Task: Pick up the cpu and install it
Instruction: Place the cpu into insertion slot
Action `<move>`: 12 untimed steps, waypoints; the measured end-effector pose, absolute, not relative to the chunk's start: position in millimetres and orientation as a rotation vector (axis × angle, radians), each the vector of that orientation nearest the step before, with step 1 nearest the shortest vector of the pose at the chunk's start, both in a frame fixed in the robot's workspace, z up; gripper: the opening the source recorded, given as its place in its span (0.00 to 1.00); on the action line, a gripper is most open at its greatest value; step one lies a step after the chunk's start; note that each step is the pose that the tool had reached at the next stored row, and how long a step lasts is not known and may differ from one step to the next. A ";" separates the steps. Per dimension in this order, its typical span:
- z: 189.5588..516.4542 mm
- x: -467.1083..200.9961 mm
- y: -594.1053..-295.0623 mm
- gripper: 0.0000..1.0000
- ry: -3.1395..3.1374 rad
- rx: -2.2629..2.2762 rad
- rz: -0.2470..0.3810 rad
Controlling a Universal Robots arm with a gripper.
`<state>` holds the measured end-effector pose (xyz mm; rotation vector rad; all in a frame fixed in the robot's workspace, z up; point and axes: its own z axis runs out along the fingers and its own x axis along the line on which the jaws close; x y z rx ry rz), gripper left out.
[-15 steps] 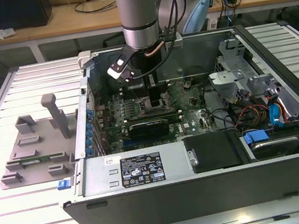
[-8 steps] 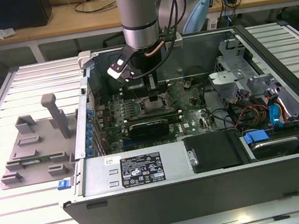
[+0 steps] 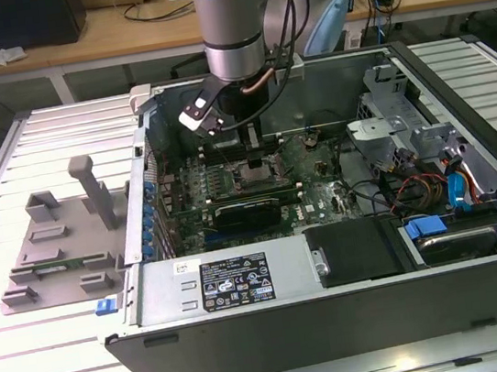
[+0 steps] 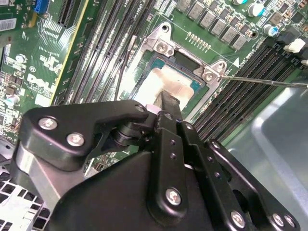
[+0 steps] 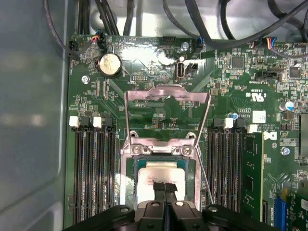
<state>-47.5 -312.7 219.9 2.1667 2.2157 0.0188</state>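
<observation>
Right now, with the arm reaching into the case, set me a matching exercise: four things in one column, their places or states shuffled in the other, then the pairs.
Things:
1. cpu
2. grey tray
3. metal load plate
4. gripper

Places or states:
A. outside the case, on the slatted table
B. swung up, open
C. inside the case, fingers together over the chip
D. lying in the socket

Pairs: 1-D; 2-A; 3-B; 4-C
</observation>
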 end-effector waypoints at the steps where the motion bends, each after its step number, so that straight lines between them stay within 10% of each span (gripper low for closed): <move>1: 219.8 -47.4 -312.6 0.11 2.216 2.167 0.018; 12: 262.1 -47.4 -312.6 0.11 2.216 2.167 0.019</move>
